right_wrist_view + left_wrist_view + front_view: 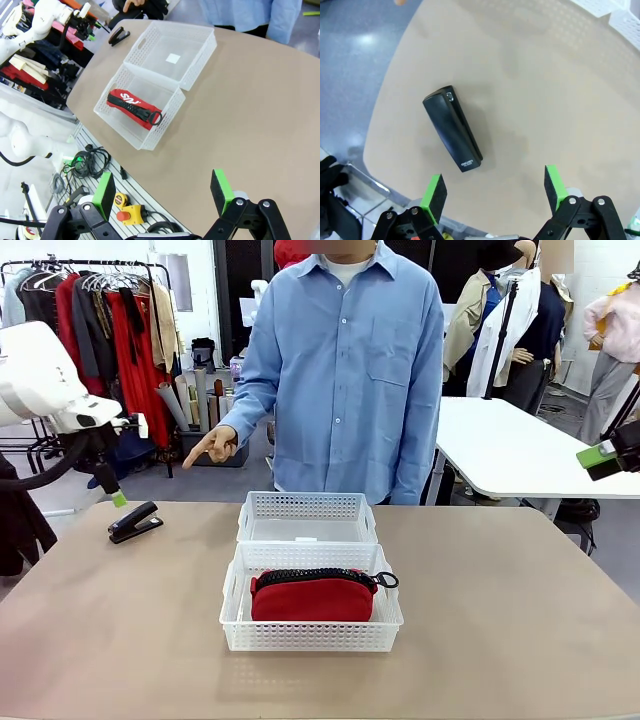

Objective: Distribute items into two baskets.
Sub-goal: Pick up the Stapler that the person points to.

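A: Where are the items?
B: The red pouch (313, 598) lies in the near basket (310, 640), which touches the far basket (306, 505) behind it. The black stapler (134, 522) sits on the table (500, 620), at the robot's left.
A: And the grippers?
B: The left gripper (494, 185) hovers above the stapler, jaws apart, holding nothing. The right gripper (164, 192) is spread wide too, high over the table

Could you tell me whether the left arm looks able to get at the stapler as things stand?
Probably yes: the left pincer hangs open close above the stapler, which lies by itself on the table, nothing between them.
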